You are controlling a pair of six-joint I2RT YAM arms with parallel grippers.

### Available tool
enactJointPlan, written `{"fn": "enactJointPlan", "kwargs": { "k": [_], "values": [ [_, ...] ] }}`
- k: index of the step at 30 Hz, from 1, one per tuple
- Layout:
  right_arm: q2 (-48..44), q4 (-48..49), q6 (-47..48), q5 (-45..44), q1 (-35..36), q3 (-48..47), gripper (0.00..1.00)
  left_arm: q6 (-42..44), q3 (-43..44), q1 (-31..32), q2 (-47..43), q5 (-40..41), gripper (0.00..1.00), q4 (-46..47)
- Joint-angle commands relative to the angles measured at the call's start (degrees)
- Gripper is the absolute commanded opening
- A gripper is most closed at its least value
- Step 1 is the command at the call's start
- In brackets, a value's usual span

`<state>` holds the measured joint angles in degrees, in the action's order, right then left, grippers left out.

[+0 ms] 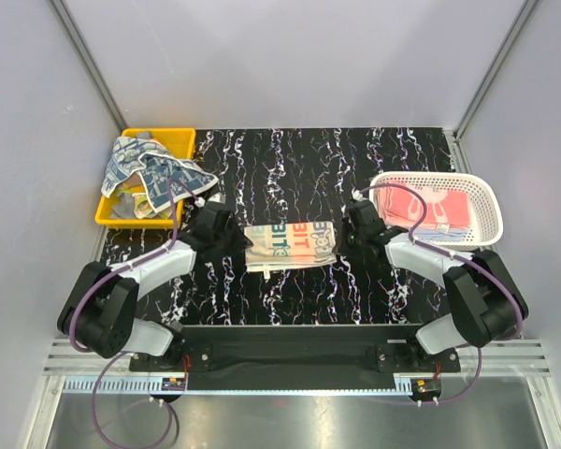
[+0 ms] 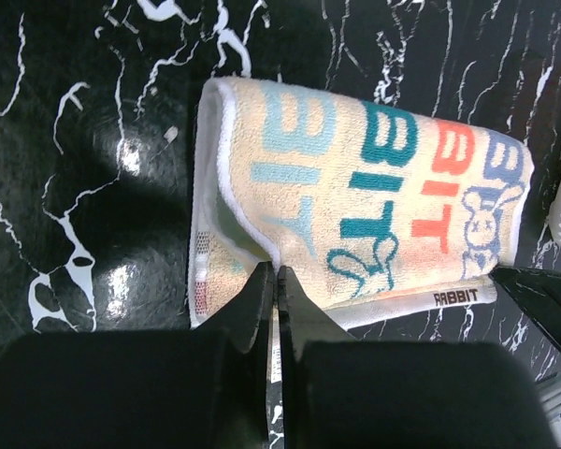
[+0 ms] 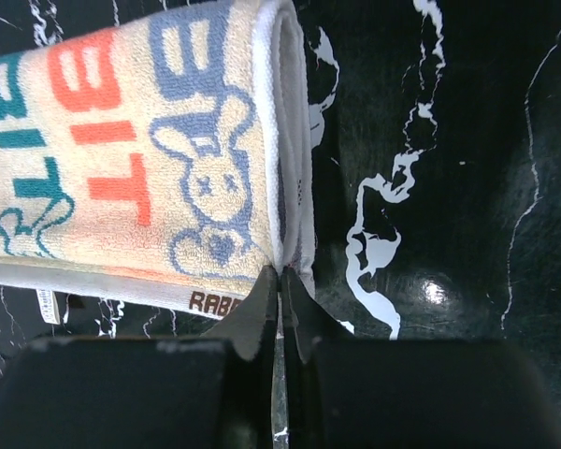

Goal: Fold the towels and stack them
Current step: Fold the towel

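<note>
Pinching folded beige lettered terry towel at its ends: left tool, right tool clamped shut. Lift evenly, layers aligned.

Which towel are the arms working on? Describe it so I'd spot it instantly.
On the black marble table, between yellow bin and white basket, lies one folded towel, left claw and right claw shut on its ends. Only it lies outside a container, showing coloured RABBIT lettering.
</note>
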<state>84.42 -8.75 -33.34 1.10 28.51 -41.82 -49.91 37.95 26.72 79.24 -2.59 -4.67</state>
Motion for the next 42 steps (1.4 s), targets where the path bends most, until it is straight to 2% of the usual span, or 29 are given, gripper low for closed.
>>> {"fn": "enactJointPlan", "kwargs": {
  "k": [1, 7, 10, 11, 13, 16, 18, 22, 24, 30, 34, 36, 42],
  "values": [
    [-2.95, -1.44, 0.91, -2.86, 0.67, -3.09, 0.04, 1.83, 2.56, 0.17, -0.84, 0.13, 0.00, -0.69],
    [-2.77, -1.88, 1.53, -2.69, 0.67, -2.83, 0.11, 1.84, 1.95, 0.18, -1.28, 0.13, 0.00, -0.78],
    [-2.33, -0.92, 1.18, -2.42, 0.67, -1.95, 0.24, 1.57, 1.25, 0.17, -1.11, 0.13, 0.00, -0.26],
    [-1.98, -0.57, 1.17, -2.51, 0.67, -1.77, 0.32, 1.57, 1.16, 0.17, -1.02, -0.13, 0.00, -0.17],
    [-1.89, -0.56, 1.09, -2.42, 0.67, -1.60, 0.39, 1.39, 0.89, 0.17, -0.58, -0.31, 0.00, 0.18],
    [-1.63, -0.21, 1.09, -2.60, 0.67, -1.59, 0.46, 0.96, 0.54, 0.18, -0.23, -0.40, 0.07, 0.80],
    [-1.45, -0.21, 1.17, -2.69, 0.67, -1.68, 0.47, 0.87, 0.19, 0.26, -0.05, -0.40, 0.17, 1.06],
    [-0.31, 0.31, 1.09, -2.42, 0.67, -1.77, 0.46, 0.52, -0.51, 0.26, -0.05, 0.22, 0.30, 1.15],
    [0.56, 0.93, 1.09, -1.99, 0.67, -1.77, 0.45, 0.25, -0.86, 0.26, -0.14, 0.48, 0.34, 1.06],
    [1.71, 1.99, 0.65, -1.98, 0.58, -1.68, 0.39, 0.25, -1.74, 0.26, 0.47, 1.71, 0.36, 1.06],
    [1.62, 1.64, 0.65, -2.07, 0.58, -2.30, 0.28, 0.16, -2.01, 0.26, 1.35, 2.06, 0.32, 1.94],
    [1.45, 1.02, 0.74, -2.24, 0.58, -2.82, 0.20, 0.34, -1.57, 0.26, 1.97, 2.24, 0.25, 1.85],
    [0.83, -0.12, 1.44, -2.60, 0.67, -3.88, 0.07, 0.60, -0.60, 0.18, 2.58, 2.15, 0.06, 1.85]
  ]
}}
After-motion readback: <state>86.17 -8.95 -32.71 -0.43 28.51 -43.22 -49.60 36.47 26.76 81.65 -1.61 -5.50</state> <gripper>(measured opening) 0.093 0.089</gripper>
